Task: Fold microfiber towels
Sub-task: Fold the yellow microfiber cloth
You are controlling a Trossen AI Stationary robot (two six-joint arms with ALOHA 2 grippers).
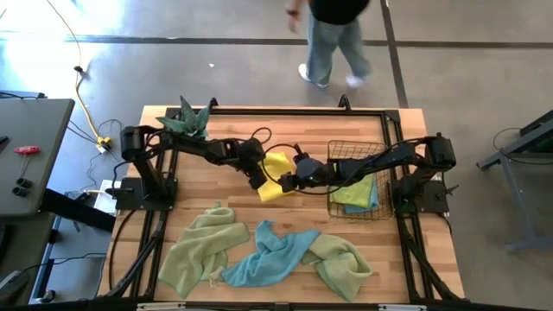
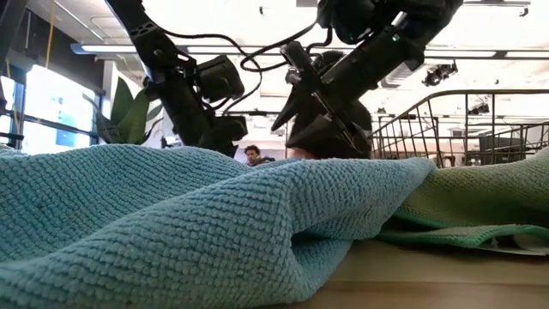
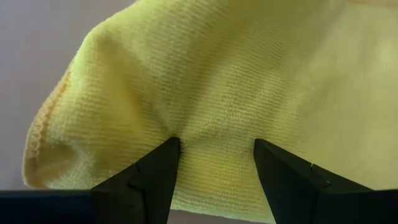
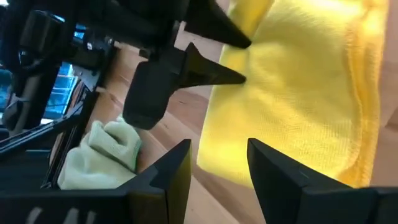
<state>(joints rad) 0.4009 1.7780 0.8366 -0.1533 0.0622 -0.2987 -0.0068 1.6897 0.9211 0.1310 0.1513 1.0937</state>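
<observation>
Yellow towel [image 1: 275, 175]: microfiber, soft, floppy, light; lies partly folded on the wooden tabletop [image 1: 285, 130], between the two end effectors, just beside the wire basket [image 1: 354, 151].
Left end effector [image 3: 214, 163]: fingers about half open, nothing clamped; cloth bulges into the gap btwn them, so it's at the towel but not gripping.
Right end effector [image 4: 219, 163]: fingers apart, roughly mid-width, hanging just above the yellow edge; nothing pinched as far as I can see. Left arm's fingers show just beyond it, at the same cloth.
Handling: no stiffness, will sag and drape from any single pinch; knit surface looks grippy, prob. won't slip. Not fragile. Likely to bunch if dragged.
Where to grip: stitched hem / corners, closest to each end effector; two corners at once, one per arm, should keep the edge taut for a fold. Mid-cloth pinch would prob. just make a lump.
Other towels: pale green [image 1: 197, 250], light blue [image 1: 268, 257], another green [image 1: 344, 263], all crumpled, well apart from both end effectors, toward the near side of the tabletop.
In basket: a green and a blue towel [image 1: 356, 194], appear folded.
</observation>
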